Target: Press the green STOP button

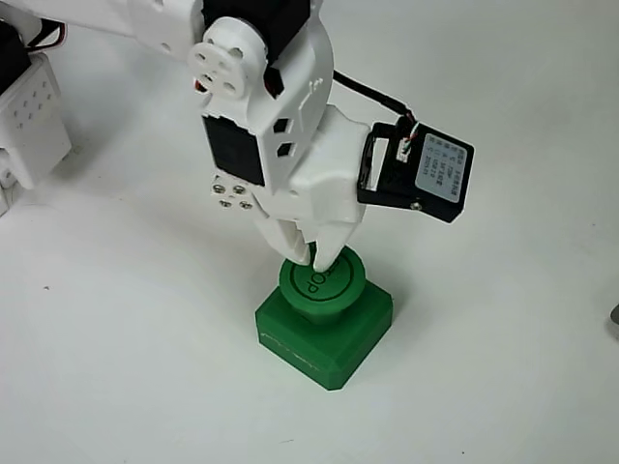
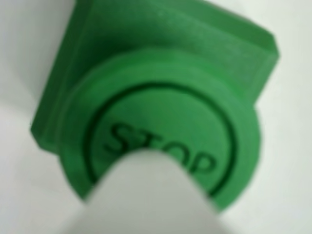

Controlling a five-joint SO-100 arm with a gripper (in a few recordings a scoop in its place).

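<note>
The green STOP button [image 1: 324, 319] stands on the white table, a round cap with embossed letters on a square chamfered base. My white gripper [image 1: 317, 259] points straight down with its fingers together, shut, and their tips rest on the back part of the cap. In the wrist view the green STOP button [image 2: 161, 112] is very close, with the ring and "STOP" lettering readable. A blurred white fingertip [image 2: 151, 195] covers the lower part of the cap and the bottom of the letters.
A black camera module [image 1: 418, 172] with a cable hangs off the wrist to the right. A white perforated block [image 1: 29, 116] sits at the left edge. A dark object [image 1: 615, 319] pokes in at the right edge. White table [image 1: 503, 387] surrounds the button.
</note>
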